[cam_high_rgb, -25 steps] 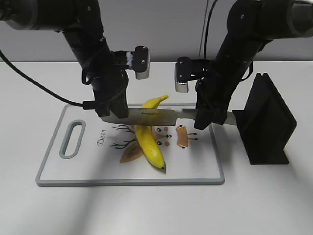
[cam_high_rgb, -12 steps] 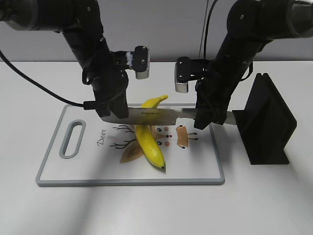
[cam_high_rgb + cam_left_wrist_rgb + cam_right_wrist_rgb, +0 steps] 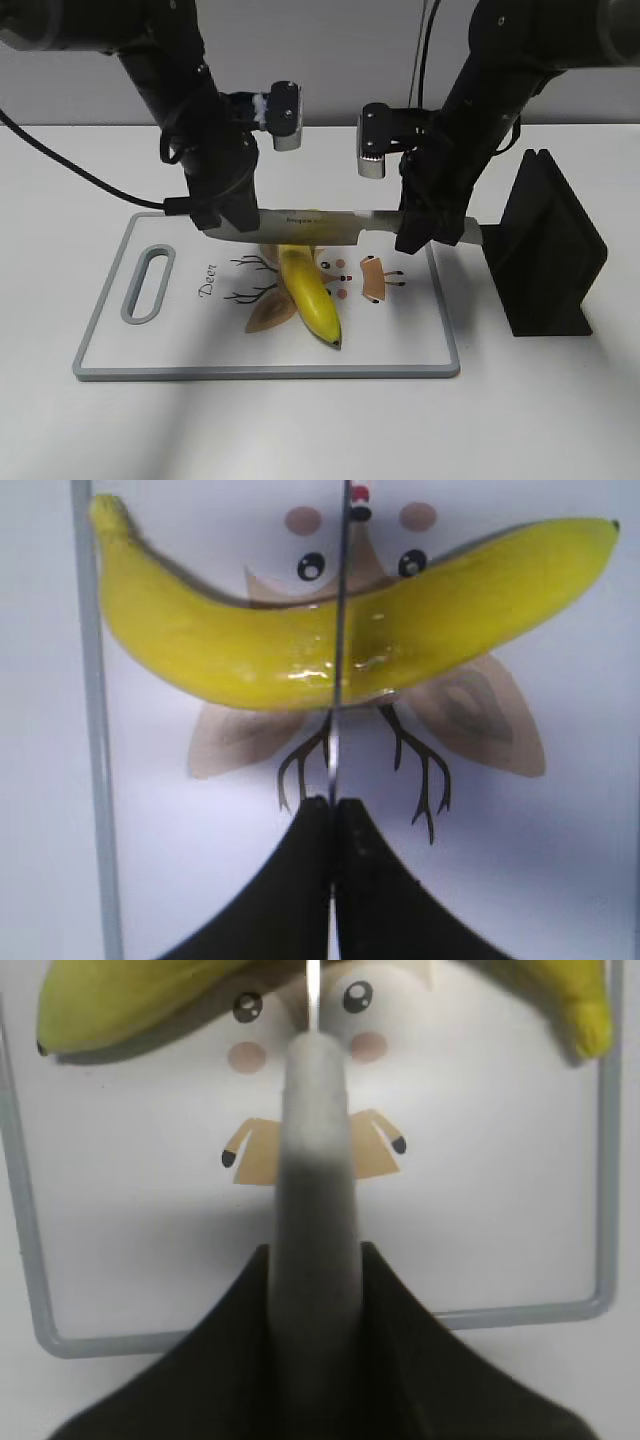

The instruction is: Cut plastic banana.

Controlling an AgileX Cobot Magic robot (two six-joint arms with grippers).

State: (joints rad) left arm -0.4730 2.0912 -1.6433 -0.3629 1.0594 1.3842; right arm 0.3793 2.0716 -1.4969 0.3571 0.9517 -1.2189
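The plastic banana [image 3: 308, 298] lies whole on the white cutting board [image 3: 130, 345], over its deer print. A knife [image 3: 320, 224] is held level across the banana's upper part and hides the stem. My left gripper [image 3: 228, 220] is shut on the blade tip. My right gripper [image 3: 416, 238] is shut on the grey handle. In the left wrist view the blade [image 3: 340, 600] shows as a thin line crossing the middle of the banana [image 3: 220, 640], with my left gripper [image 3: 332, 802] below. In the right wrist view my right gripper [image 3: 315, 1255] clasps the handle [image 3: 315, 1140], with the banana [image 3: 120, 1000] beyond.
A black knife block [image 3: 545, 250] stands just right of the board, close to my right arm. The board's handle slot [image 3: 147, 285] is at its left end. White table [image 3: 300, 430] lies all round.
Both arms have lifted the knife a little, keeping it level. The banana's stem, seen above the blade before, is now hidden behind it. The banana has moved slightly.
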